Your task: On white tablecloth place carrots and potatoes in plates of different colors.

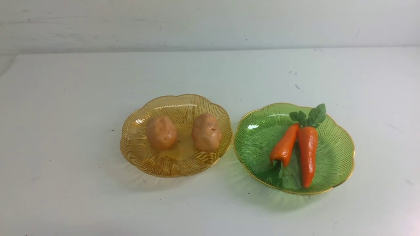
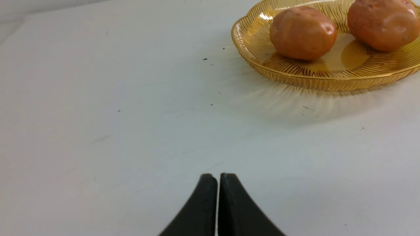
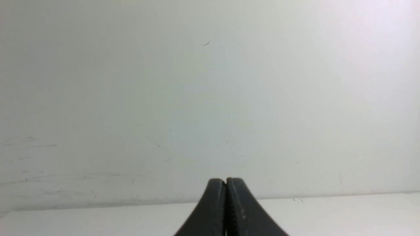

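On the white tablecloth stand two ribbed plates side by side. The amber plate on the left holds two tan potatoes. The green plate on the right holds two orange carrots lying next to each other, one with its green leaves towards the back. Neither arm shows in the front view. My left gripper is shut and empty, low over bare cloth, well short of the amber plate and potatoes. My right gripper is shut and empty, facing the wall.
A white wall rises behind the table's far edge. Small dark specks dot the cloth. The cloth's left corner shows at the back left. The right wrist view shows only wall and a strip of cloth.
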Robot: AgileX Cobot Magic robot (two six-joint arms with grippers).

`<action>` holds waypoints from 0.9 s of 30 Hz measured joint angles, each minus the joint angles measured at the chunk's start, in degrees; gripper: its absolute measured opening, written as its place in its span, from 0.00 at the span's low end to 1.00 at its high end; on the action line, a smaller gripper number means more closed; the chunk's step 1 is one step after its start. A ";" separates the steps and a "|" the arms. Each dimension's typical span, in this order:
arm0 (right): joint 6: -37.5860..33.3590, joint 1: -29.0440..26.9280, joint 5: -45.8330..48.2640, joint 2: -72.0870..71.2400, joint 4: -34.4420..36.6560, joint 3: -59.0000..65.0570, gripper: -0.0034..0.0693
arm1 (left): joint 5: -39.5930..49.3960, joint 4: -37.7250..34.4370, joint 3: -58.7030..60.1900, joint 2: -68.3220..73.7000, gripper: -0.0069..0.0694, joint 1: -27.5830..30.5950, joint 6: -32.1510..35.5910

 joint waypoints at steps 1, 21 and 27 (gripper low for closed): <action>0.00 0.00 0.00 0.00 0.00 0.00 0.03 | 0.00 0.00 0.00 0.00 0.09 0.00 0.00; -3.44 -2.75 4.06 0.00 -7.56 1.65 0.03 | 0.00 0.00 0.00 0.00 0.09 0.00 0.00; -4.07 -6.29 4.50 0.00 -8.36 10.05 0.03 | 0.00 0.00 0.00 0.00 0.09 0.00 0.00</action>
